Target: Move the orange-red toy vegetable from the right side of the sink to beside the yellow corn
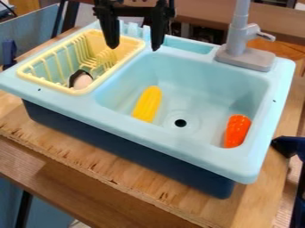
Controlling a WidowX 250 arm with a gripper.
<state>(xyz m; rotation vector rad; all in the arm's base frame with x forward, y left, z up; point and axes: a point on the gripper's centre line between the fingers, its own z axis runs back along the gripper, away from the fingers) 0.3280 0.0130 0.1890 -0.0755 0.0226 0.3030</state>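
The black gripper [134, 46] hangs at the top of the view, above the back edge of the light blue sink [191, 71], near the right rear of the yellow rack. Its two fingers are spread wide apart with nothing between them. A yellow corn-like toy [147, 103] lies on the left side of the basin floor. An orange toy carrot [237, 131] rests by the basin's right front corner. In the yellow dish rack [80, 91] lies a small dark and pale object [81, 80].
A grey faucet [242, 49] rises at the sink's back right corner. The sink stands on a wooden table [89, 156]. Dark blue clamp-like parts [290, 146] are at the right edge, and another blue part [9, 52] is at the left.
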